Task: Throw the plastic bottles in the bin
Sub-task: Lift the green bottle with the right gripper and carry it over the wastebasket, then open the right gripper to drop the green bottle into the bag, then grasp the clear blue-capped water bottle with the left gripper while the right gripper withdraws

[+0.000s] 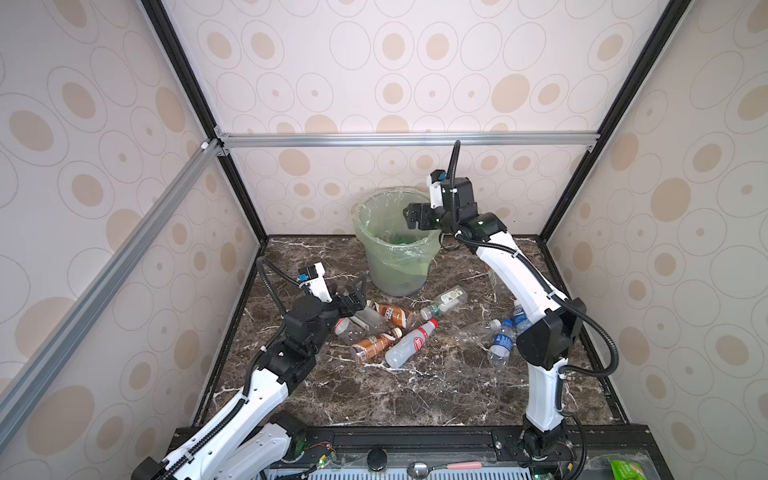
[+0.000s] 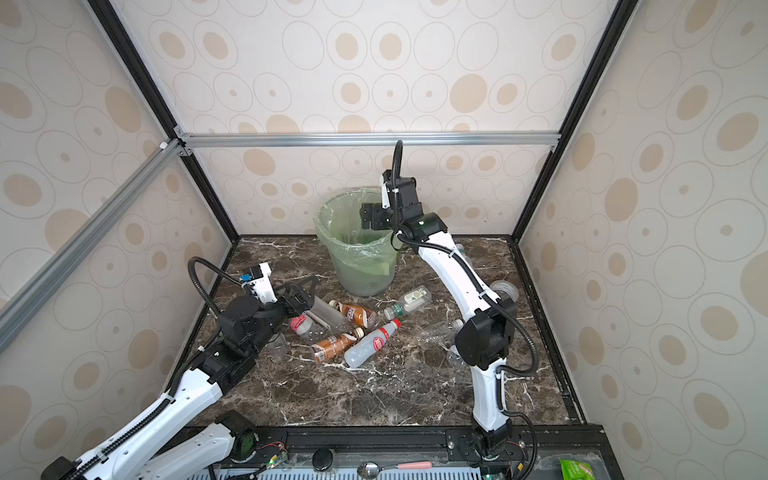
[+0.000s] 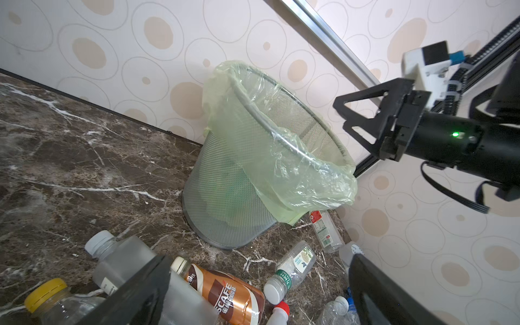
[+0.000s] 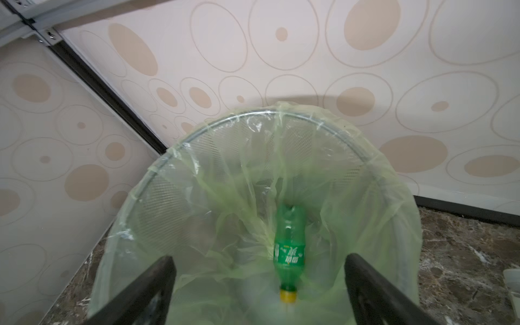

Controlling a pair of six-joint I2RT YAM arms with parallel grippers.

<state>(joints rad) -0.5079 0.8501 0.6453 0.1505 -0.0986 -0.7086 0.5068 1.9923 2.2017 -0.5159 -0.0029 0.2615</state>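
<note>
The bin [image 1: 376,266] [image 2: 349,270], grey mesh with a pale green bag over its rim, stands at the back of the marble floor. My right gripper [image 1: 409,216] [image 4: 260,263] hangs open above its mouth. Below the jaws, inside the bag, is a green yellow-capped bottle [image 4: 289,247], gripped by nothing. Several plastic bottles lie in front of the bin: two brown-labelled [image 1: 392,313] [image 1: 374,347], a white red-capped one [image 1: 409,343], a clear green-labelled one [image 1: 444,301] and blue-labelled ones [image 1: 503,343]. My left gripper [image 1: 355,297] [image 3: 260,263] is open and empty, high over the bottles.
A clear plastic bottle lies behind the right arm near the right wall. A red-labelled clear bottle [image 3: 325,230] lies at the bin's foot. Patterned walls close in three sides. A pink-handled spoon [image 1: 440,467] and a green packet [image 1: 623,469] lie on the front ledge.
</note>
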